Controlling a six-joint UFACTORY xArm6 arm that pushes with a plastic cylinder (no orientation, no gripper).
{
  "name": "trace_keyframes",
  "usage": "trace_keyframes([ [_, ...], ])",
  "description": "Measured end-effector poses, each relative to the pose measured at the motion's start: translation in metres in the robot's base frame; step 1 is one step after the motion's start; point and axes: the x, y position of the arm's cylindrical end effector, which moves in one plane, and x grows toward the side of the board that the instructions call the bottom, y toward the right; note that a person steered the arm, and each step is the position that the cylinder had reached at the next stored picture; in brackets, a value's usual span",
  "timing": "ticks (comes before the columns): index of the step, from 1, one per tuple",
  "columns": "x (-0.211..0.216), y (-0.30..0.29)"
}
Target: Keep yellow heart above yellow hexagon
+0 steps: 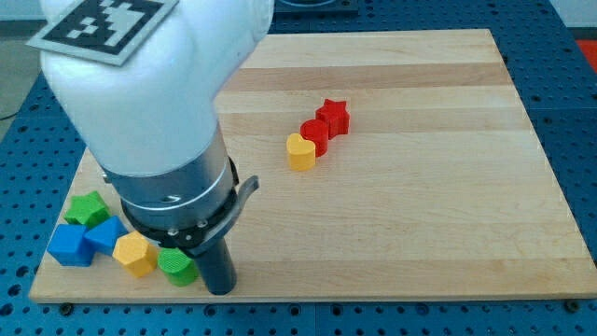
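The yellow heart lies near the board's middle, touching a red round block. The yellow hexagon lies at the view's bottom left, well below and left of the heart. My tip rests near the board's bottom edge, just right of a green round block and right of the yellow hexagon. The arm's white and dark body hides the board's upper left.
A red star touches the red round block at its upper right. A green star, a blue block and a blue cube crowd the bottom left corner beside the hexagon. The wooden board sits on a blue perforated table.
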Motion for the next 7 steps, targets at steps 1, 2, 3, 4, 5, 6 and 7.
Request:
trace_keyframes([
  [1,-0.007,-0.010],
  [2,-0.014,-0.019],
  [3,-0.015,-0.023],
  [4,-0.015,-0.023],
  [5,-0.019,0.006],
  [6,-0.027,0.079],
  [7,-0.084,0.144],
])
